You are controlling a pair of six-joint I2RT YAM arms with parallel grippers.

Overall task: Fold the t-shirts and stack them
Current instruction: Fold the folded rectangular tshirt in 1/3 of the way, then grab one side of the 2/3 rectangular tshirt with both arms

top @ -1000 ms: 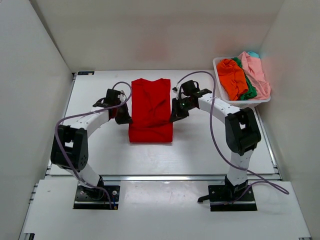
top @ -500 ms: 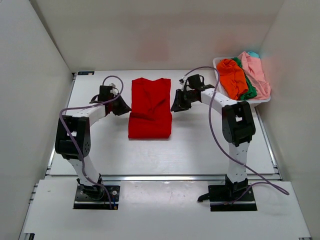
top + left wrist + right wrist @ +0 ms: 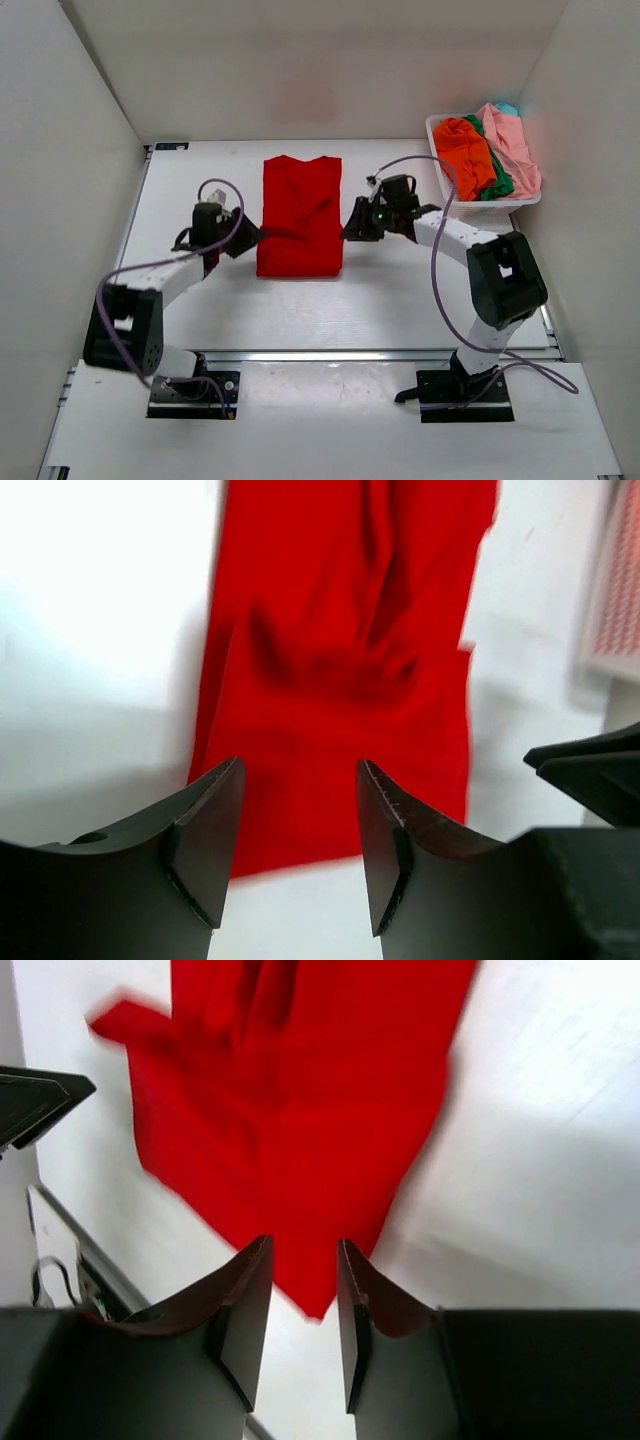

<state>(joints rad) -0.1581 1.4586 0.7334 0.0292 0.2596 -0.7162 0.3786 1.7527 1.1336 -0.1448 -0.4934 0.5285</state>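
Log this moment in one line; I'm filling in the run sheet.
red shirt: folded, flat | left fingers: open, empty | right fingers: open, empty | basket: other shirts piled

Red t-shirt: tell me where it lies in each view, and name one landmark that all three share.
Top external: the red t-shirt lies at the middle of the table.
Left wrist: the shirt fills the upper centre.
Right wrist: the shirt runs from upper left to centre.
Shared landmark: the white table around it.

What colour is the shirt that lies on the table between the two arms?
The shirt is plain bright red; the top external view shows it best.
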